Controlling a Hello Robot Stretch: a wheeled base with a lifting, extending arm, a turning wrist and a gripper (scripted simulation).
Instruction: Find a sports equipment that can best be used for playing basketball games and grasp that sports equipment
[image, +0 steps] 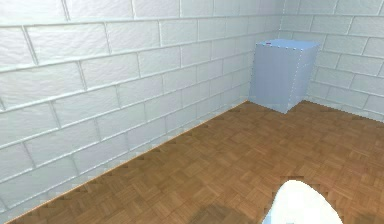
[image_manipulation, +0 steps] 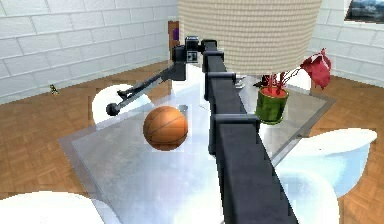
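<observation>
An orange basketball (image_manipulation: 165, 128) rests on a glass tabletop (image_manipulation: 120, 165) in the arm side view, left of the dark arm bar (image_manipulation: 240, 140). The gripper (image_manipulation: 118, 103) reaches out to the left from the arm's far end, its thin fingers ending up and left of the ball. A white chair back lies behind the fingers, so I cannot tell whether the gripper holds anything, nor whether it touches the ball.
A potted plant (image_manipulation: 272, 100) with red leaves stands on the table right of the arm. A large woven beige shade (image_manipulation: 250, 28) hangs above. White chairs (image_manipulation: 345, 150) ring the table. In the forward view, a white cabinet (image: 285, 75) stands in the brick-wall corner across wood floor (image: 220, 160).
</observation>
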